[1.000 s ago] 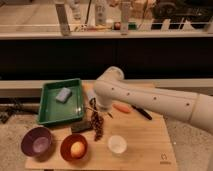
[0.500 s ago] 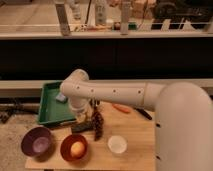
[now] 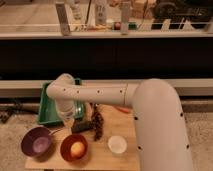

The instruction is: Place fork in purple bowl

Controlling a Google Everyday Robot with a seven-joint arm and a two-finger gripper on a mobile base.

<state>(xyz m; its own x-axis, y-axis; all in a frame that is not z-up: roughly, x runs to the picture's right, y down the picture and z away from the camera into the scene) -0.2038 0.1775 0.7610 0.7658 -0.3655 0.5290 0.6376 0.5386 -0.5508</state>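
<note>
Wooden bench (image 3: 111, 122), green tray (image 3: 47, 107) at back | gripper (image 3: 66, 120) closed, apparently pinching fork (image 3: 56, 131), just right of purple bowl (image 3: 25, 142) | fork near bowl rim, not inside | left: shift over bowl, release

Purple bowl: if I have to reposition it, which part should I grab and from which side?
Grip the round purple bowl's rim from above, on its left: it sits upright and open, with no handle. Its right side is crowded by the tool, shut on the slim silvery fork, and the orange bowl.
</note>
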